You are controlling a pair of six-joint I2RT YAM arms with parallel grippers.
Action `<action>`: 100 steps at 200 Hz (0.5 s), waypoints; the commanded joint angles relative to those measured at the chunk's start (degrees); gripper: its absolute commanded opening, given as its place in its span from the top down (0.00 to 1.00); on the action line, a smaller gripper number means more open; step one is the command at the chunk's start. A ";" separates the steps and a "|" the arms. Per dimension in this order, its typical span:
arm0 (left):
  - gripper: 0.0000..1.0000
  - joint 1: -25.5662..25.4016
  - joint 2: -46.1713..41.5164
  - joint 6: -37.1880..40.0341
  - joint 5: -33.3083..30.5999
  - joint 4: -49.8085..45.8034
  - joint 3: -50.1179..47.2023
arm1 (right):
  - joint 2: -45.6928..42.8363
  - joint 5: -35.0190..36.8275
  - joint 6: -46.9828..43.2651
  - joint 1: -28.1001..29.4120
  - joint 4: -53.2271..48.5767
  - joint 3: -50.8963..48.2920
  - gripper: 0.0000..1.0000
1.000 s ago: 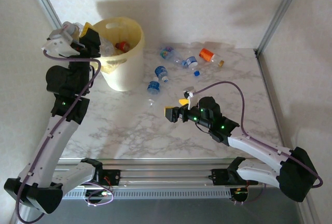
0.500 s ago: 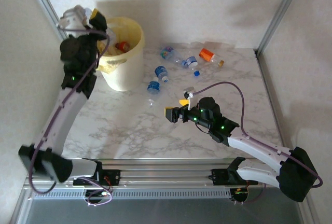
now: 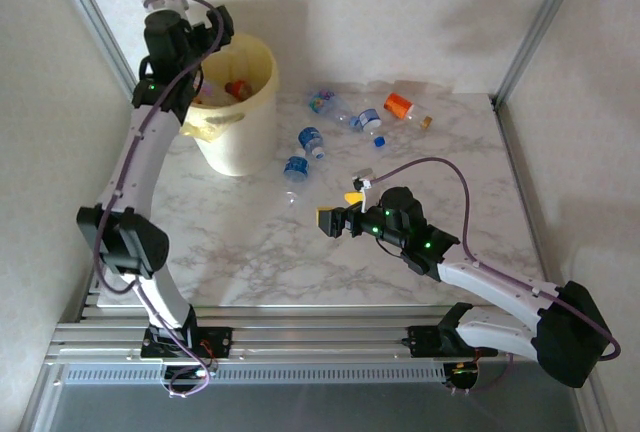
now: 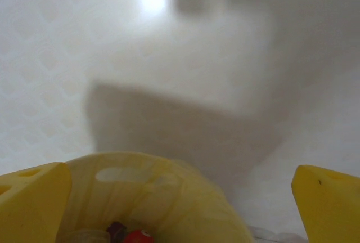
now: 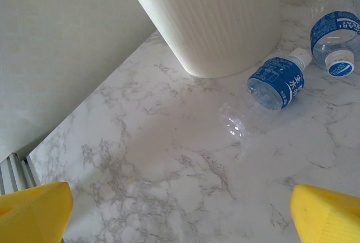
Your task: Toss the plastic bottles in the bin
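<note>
Veined marble table (image 5: 169, 158), ribbed bin (image 5: 225, 23), clear bottles (image 5: 275, 82); left gripper (image 4: 180, 195), right gripper (image 5: 180, 209) agape

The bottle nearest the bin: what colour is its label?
Bottle label: blue with white lettering; clearest in right wrist view.

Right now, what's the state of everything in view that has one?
left gripper: open, empty, above the bin.
right gripper: open, empty, over the table.
bin: upright, bottles inside.
blue-label bottle: on its side on the table beside the bin, capped.
orange-label bottle: lying on the table, far side.
</note>
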 commanded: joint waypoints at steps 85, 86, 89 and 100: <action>0.00 -9.01 -19.96 7.29 4.37 -11.43 -14.57 | 1.07 -0.24 0.52 0.36 0.66 0.98 0.01; 0.00 -9.12 -19.91 7.31 4.31 -11.56 -14.73 | 1.10 -0.25 0.52 0.39 0.64 0.99 0.01; 0.00 -9.55 -19.96 7.34 4.26 -12.03 -15.12 | 1.17 -0.22 0.56 0.38 0.62 0.99 0.01; 0.00 -10.89 -19.97 7.34 4.95 -13.34 -16.78 | 1.13 -0.25 0.52 0.34 0.48 0.99 0.01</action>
